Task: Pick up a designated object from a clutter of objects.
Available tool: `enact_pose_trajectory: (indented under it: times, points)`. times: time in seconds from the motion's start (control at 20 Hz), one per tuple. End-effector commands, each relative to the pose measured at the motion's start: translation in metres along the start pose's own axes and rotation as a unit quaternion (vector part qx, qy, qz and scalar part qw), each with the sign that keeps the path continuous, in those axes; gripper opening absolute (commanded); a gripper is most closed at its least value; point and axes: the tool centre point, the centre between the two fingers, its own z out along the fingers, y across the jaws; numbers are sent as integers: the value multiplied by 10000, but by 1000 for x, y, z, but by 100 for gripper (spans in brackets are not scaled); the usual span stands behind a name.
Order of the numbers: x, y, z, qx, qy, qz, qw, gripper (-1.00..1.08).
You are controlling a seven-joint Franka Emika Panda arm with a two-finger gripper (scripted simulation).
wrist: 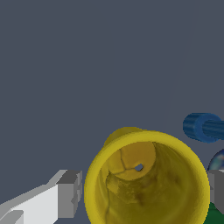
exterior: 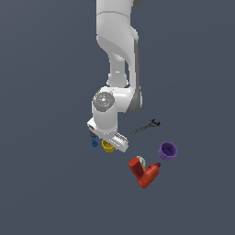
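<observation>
The small yellow cup stands on the grey floor, mostly hidden under my hand in the exterior view. In the wrist view the yellow cup is seen from above, mouth up, filling the space between my two fingers. My gripper is lowered around the cup and open, one finger on each side and very near its wall. I cannot tell whether the pads touch it. The purple cup lies apart, towards the exterior view's right.
A tiny blue piece lies right beside the yellow cup. A grey round piece and a patch of green show at the far finger. A dark wrench and a red-orange drill-like tool lie to the exterior view's right.
</observation>
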Motion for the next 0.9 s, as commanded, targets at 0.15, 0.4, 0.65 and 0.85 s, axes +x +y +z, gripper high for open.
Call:
enact_pose_trajectory:
  times: [0.15,0.4,0.65,0.85]
  points:
    - [1,0,16,1,3,6,10000,100]
    - [1,-1,17,1,3,6,10000,-100]
    - [1,-1,17,1,3,6,10000,-100]
    - [0,-1,16,7,6,3,10000,-100]
